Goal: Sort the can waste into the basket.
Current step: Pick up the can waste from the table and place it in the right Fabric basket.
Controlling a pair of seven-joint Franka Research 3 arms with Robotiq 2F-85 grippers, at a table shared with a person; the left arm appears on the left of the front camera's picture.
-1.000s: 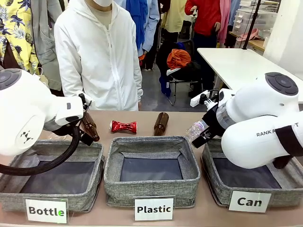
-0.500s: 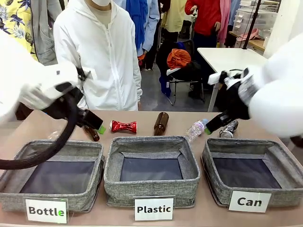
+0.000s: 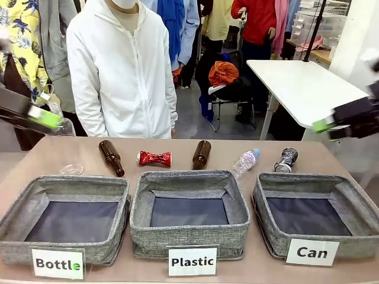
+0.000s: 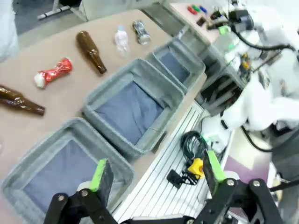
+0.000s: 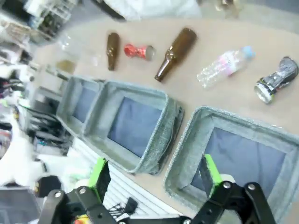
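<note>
Currently, we observe the left claw (image 4: 155,173) released: its two green pads (image 4: 100,173) stand wide apart with nothing between them. In the front view this claw sits at the far left edge of the picture, raised above the desk (image 3: 177,148). The right claw (image 5: 155,176) is likewise released, with its pads spread and nothing grasped. In the front view it sits at the far right edge, also raised above the desk.

Three grey fabric bins stand in a row along the robot's side of the desk. From the robot's left we read the labels "Bottle" (image 3: 58,263), "Plastic" (image 3: 192,261) and "Can" (image 3: 311,252). The basket (image 3: 308,179) bearing the "Can" label is the rightmost of the three.

Beyond the bins, a row of items lies on the desk:

1. A brown bottle (image 3: 111,158), behind the "Bottle" bin (image 3: 77,181).
2. The red can (image 3: 154,158), crushed at the middle. It lies on its side between the two brown bottles, just beyond the far left corner of the "Plastic" bin (image 3: 189,176).
3. A second brown bottle (image 3: 201,154).
4. A clear plastic bottle (image 3: 245,161).
5. The dark can (image 3: 286,160). It lies just beyond the far wall of the basket, and the right wrist view shows a strip of bare desk between them.

Both cans rest on the desk, outside the basket. A person in a white jacket (image 3: 121,71) stands at the far side.
</note>
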